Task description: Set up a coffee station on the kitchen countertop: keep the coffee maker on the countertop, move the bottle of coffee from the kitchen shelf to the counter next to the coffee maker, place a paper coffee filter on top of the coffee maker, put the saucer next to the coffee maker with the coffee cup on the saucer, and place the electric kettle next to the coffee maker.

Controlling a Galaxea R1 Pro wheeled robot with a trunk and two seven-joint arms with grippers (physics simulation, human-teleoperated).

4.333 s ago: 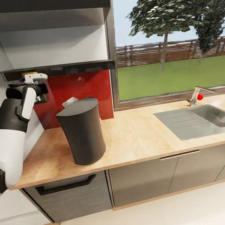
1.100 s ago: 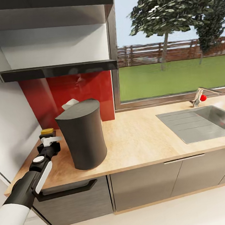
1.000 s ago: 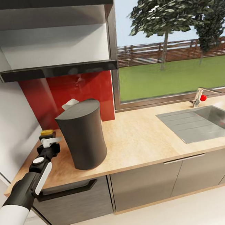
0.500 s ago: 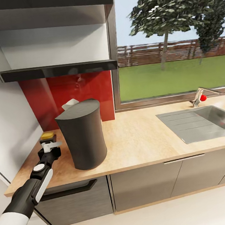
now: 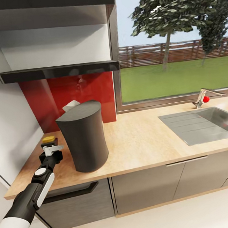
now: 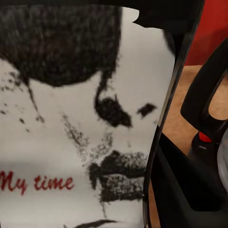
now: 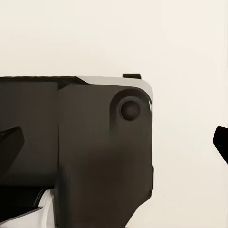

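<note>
The bottle of coffee (image 5: 49, 139) was at the worktop (image 5: 141, 142), far left corner, just left of the coffee maker (image 5: 84, 140). The left gripper (image 5: 51, 149) was right at it; jaw state could not be determined. Label (image 6: 71, 142) read "My time".

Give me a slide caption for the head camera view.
Left gripper at the yellow-lidded coffee bottle by the wooden countertop, beside the tall dark coffee maker.
</note>
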